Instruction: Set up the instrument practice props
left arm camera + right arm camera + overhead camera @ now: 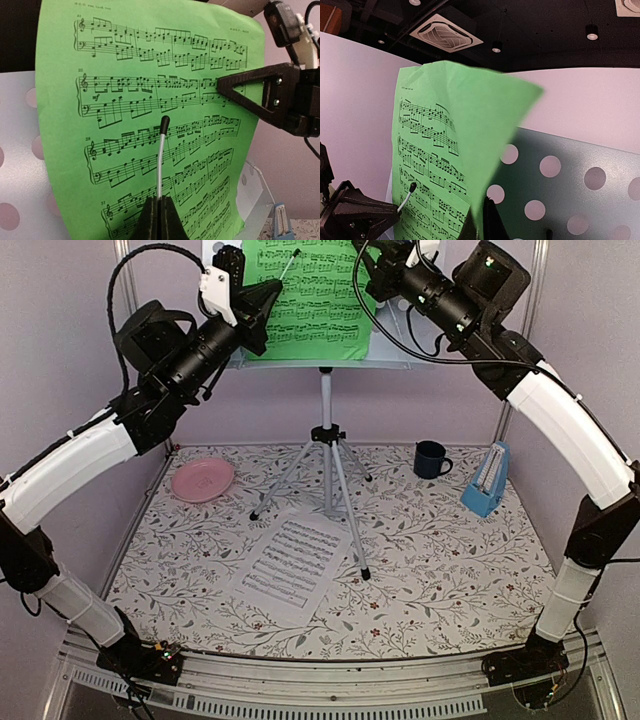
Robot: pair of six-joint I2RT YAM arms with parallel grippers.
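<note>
The pale grey perforated music stand [326,400] stands on its silver tripod at the back centre of the table. A green sheet-music page [310,300] rests upright on its desk. My left gripper [272,285] is at the page's left side, shut on the stand's thin silver page-holder wire [160,160], whose black tip lies against the green page [130,65]. My right gripper [366,260] is at the page's upper right, shut on the edge of the green page [465,110], which curls forward off the stand's desk [570,170]. A white sheet-music page [290,560] lies flat by the tripod. The light-blue metronome [487,480] stands at the right.
A dark blue mug [431,459] stands left of the metronome. A pink plate [202,480] lies at the back left. The tripod legs spread over the middle of the floral tablecloth [450,570]. Purple walls close the back and sides.
</note>
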